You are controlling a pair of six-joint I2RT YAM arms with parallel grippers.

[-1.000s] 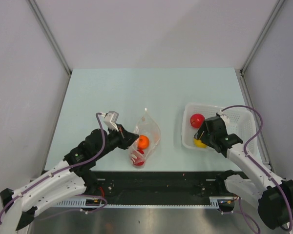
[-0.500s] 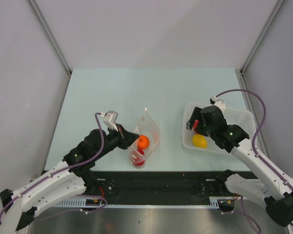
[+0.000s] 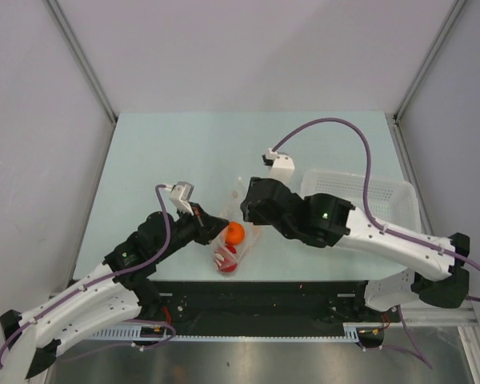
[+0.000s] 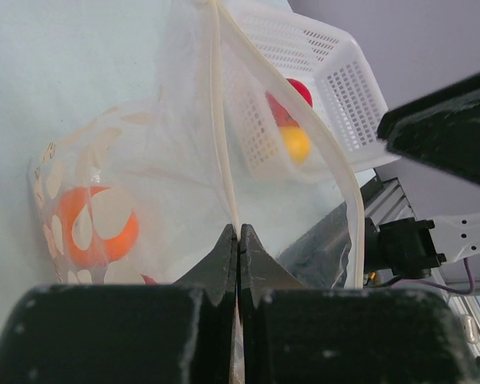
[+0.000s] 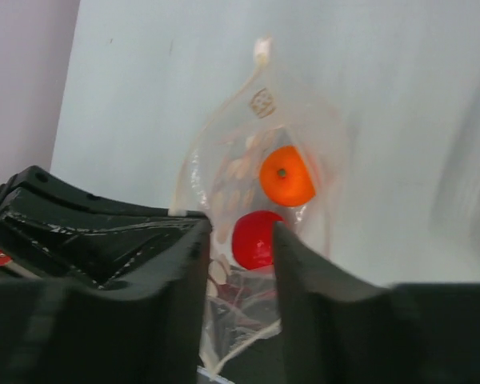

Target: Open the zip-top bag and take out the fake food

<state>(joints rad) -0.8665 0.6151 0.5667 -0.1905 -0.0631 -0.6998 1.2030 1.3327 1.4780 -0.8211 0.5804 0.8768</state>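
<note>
Within the last second the right arm was swung away from the white basket point(image 3: 376, 196) and brought across to the zip-top bag point(image 4: 152, 152), so that the right gripper point(image 5: 238, 240) is now held just above the bag's open mouth. A yellow fruit point(image 4: 294, 144) and a red fruit point(image 4: 298, 90) are seen lying in the basket, to the right of the bag. It may be judged from this that one delivery was finished and the next piece of fake food is being approached.

Inside the bag two pieces are left: an orange fruit point(image 5: 286, 176) near the middle and another red fruit point(image 5: 254, 240) below it, toward the bag's near corner. The bag itself is standing on the table point(image 3: 184, 152), with its mouth propped open.

The left gripper point(image 4: 238, 240) is pressed together on the rim of the bag at its left side, and the plastic edge is pinched between the fingers. No change is seen in the left arm; it is stretched low and forward toward the bag.

The right arm is extended leftward, with the wrist bent down over the bag. Its fingers are only partly open and closing, nothing is held between them, and the red fruit inside the bag is framed in the gap. A descent into the opening is probably required next, and the thin plastic wall could be caught by a finger.
</note>
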